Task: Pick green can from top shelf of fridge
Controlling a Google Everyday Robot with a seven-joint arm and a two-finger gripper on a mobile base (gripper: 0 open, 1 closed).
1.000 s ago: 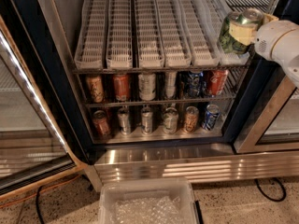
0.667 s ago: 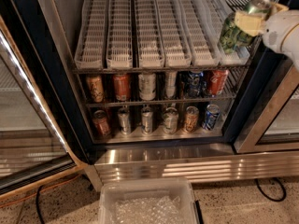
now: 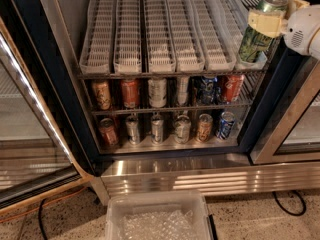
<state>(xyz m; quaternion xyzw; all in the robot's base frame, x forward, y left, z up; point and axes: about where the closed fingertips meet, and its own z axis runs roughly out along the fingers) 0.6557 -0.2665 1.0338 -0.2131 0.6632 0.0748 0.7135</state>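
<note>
We see cream two-finger gripper (image 3: 266, 22) on white arm at upper right, clamped around upper half of slim green aluminium can (image 3: 254, 48). Can tilted, its base at right front corner of wire top shelf with white slotted plastic lanes (image 3: 160, 44) in dark-framed glass-door fridge (image 3: 62, 84); contact with shelf unclear to us. Orange, silver and blue drink cans (image 3: 130, 93) fill two lower racks. Clear plastic bin (image 3: 150, 198) on floor.

Soft, even light here, the claw (image 3: 265, 22) clamping the green can (image 3: 255, 45) at upper right slightly blurred, glare streaking the steel base (image 3: 200, 178) down-left of it.
</note>
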